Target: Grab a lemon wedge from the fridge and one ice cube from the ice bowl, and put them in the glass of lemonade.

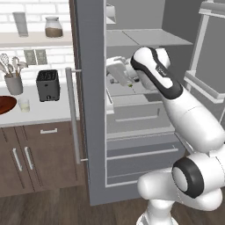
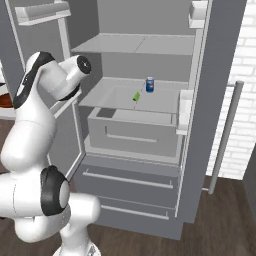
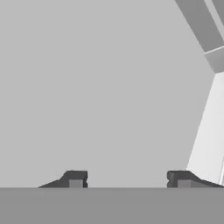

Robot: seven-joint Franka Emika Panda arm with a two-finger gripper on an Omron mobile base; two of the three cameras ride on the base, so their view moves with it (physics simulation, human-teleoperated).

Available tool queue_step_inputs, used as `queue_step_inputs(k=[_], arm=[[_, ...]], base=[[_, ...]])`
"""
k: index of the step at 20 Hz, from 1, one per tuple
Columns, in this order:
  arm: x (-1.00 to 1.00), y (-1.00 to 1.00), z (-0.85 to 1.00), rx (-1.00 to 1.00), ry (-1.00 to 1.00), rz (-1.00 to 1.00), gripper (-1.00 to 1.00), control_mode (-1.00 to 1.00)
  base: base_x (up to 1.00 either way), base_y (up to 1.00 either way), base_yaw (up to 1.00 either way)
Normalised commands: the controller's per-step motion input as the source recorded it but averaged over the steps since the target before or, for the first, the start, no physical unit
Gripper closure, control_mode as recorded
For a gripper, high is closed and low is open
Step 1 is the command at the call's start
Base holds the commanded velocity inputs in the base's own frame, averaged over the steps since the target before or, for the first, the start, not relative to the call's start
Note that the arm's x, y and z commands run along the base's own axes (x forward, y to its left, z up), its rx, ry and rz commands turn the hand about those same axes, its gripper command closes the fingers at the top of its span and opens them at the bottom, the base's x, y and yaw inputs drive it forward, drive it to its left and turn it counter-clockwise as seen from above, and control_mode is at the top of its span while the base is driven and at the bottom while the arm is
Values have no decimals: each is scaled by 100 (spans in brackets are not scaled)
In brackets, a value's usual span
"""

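Two dark fingertips (image 3: 75,179) of the pincer (image 3: 129,179) stand well apart, clamped on nothing, facing a bare grey wall of the fridge (image 2: 145,60). The lemon wedge (image 2: 136,96) rests on the middle shelf beyond and right of the pincer, standing roughly upright, near a blue can (image 2: 149,84); judging by this, the hand must swing toward it.

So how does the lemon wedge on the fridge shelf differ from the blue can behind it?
The lemon wedge is yellow-green; the blue can is blue with a pale top and a reddish mark. The lemon wedge is a small thin sliver, while the blue can is a taller, upright cylinder. The lemon wedge sits nearer the shelf's front, and the blue can stands further back. Both rest on the same middle shelf of the open fridge.
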Motion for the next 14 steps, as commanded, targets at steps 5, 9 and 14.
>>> queue_step_inputs(k=[5,9,14], arm=[[-29,-25,29,-5,1,1,-100,-100],[-26,-83,27,-10,0,0,-100,-100],[-46,-73,4,-18,0,0,-100,-100]], base=[[0,0,0],[0,0,0],[0,0,0]])
